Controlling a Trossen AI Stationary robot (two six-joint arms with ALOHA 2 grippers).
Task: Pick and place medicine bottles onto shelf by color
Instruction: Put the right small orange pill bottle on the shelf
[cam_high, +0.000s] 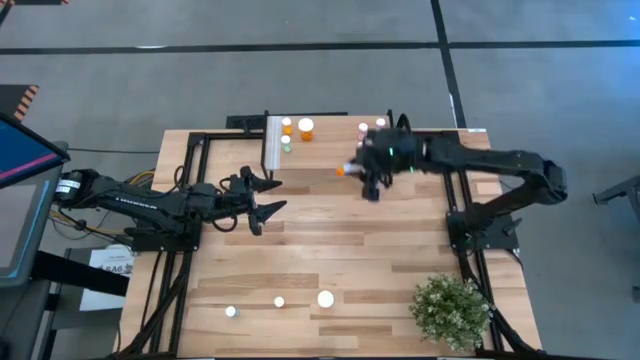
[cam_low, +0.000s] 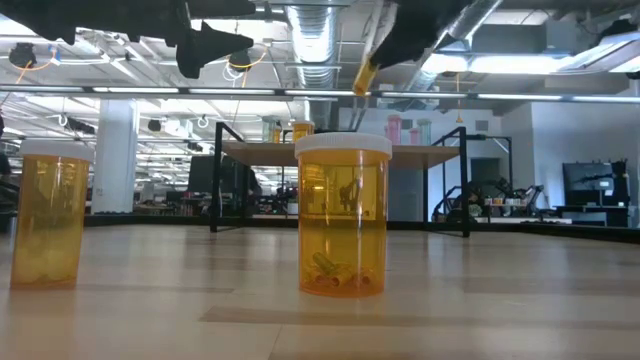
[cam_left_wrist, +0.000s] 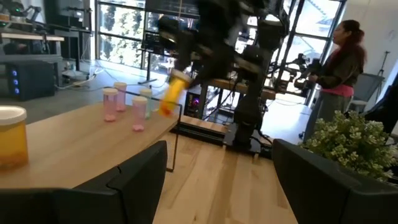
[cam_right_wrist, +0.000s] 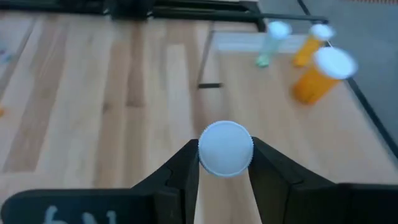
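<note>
Bottle riding high near the shelf, slip possible

Left claw (cam_high: 262, 200) is hanging released over the surface (cam_high: 330, 250). Right claw (cam_high: 368, 178) is grasping an orange bottle (cam_high: 345, 170) by its cap, tilted, beside the shelf (cam_high: 330, 135); loosening could be dropping it, or knocking standing bottles.

Bushy plant (cam_high: 452, 311), person (cam_left_wrist: 339, 65) beyond table

eleven bottles (cam_high: 305, 128), one shelf (cam_high: 330, 150), one plant (cam_high: 452, 310)

Held bottle (cam_right_wrist: 225, 148): white cap shows, orange body too | shelf bottles (cam_right_wrist: 317, 73): blurred | left bottle (cam_low: 48, 222): cut off by edge
</note>
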